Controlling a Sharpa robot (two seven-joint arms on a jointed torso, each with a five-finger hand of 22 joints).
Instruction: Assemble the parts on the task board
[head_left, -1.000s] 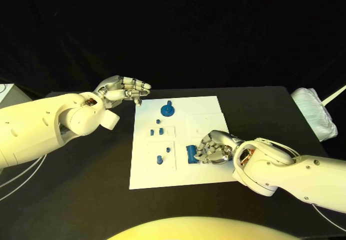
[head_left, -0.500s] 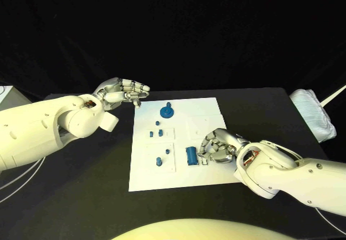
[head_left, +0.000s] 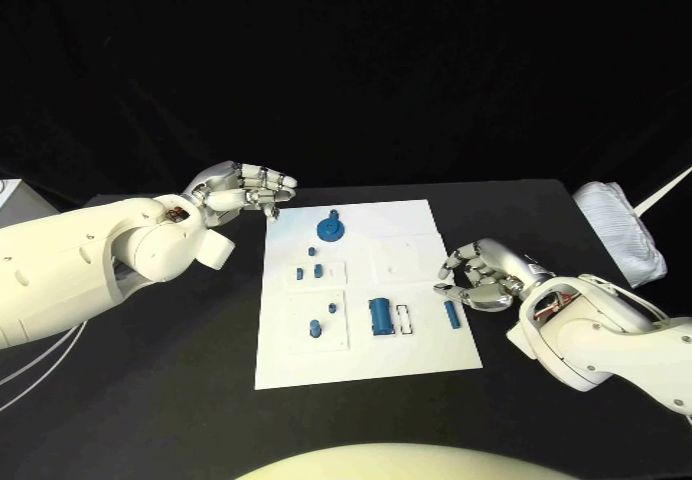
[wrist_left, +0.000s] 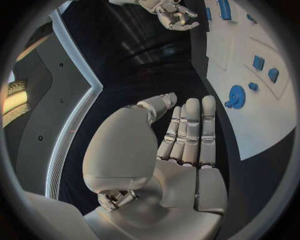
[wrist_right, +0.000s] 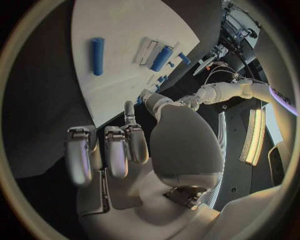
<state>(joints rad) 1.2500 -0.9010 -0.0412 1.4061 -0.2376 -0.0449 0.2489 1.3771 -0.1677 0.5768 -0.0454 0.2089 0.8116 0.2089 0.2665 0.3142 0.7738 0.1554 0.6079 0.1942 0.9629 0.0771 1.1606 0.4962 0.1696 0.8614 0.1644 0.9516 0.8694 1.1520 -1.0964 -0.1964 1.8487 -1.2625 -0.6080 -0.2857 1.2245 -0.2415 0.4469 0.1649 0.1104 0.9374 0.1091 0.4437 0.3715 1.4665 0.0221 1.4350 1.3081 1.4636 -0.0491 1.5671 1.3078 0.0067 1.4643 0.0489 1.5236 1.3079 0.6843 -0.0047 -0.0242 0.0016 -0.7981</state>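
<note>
Several blue parts sit on the white task board (head_left: 418, 215) at the middle of the black table (head_left: 548, 215): a round disc-shaped part (head_left: 330, 229) near its far edge, a thick cylinder (head_left: 381, 315) towards the near edge, and a slim rod (head_left: 451, 313) lying close to the board's right edge. The right hand (head_left: 486, 276) hovers at that edge, just beside the rod, fingers curled loosely and grasping nothing. The left hand (head_left: 242, 187) hangs off the board's far-left corner, fingers bent inward, empty.
</note>
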